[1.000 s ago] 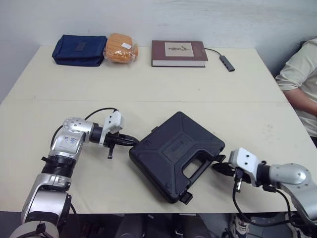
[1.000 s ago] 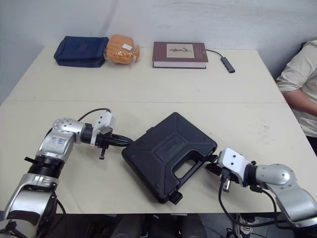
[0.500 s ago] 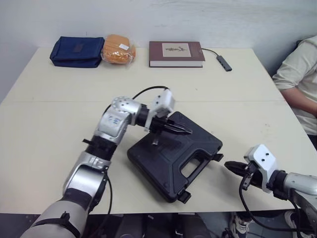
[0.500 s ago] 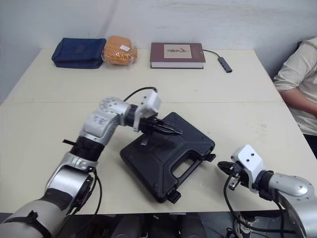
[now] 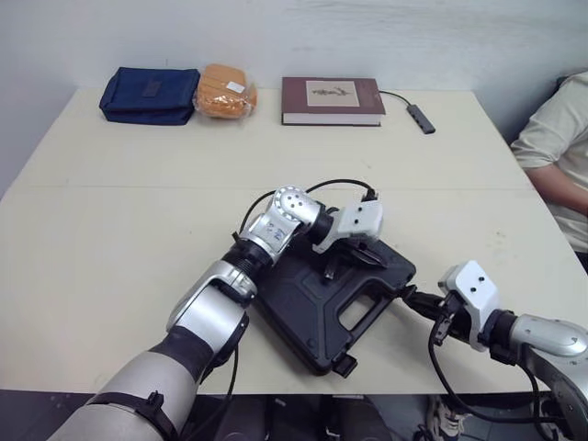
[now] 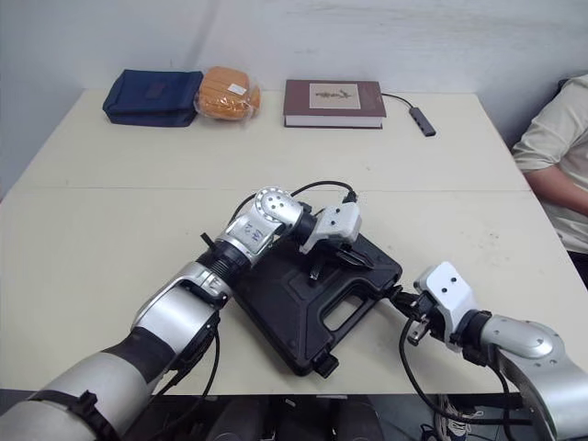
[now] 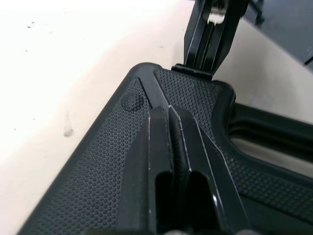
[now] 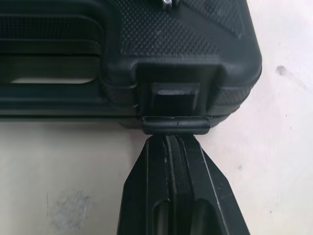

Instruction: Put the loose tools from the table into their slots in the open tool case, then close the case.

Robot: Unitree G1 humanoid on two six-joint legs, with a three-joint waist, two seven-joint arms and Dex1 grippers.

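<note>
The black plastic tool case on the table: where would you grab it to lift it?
Probably by the moulded handle bar along its near-right edge. The black plastic tool case lies flat and closed, and the cut-out slot behind that bar leaves room to close around it, so come from above, straddling the bar.

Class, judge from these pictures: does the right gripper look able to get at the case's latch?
Probably yes. The right gripper, shut, sits right at the latch over bare table. The left gripper rests on the lid, clear of it.
</note>
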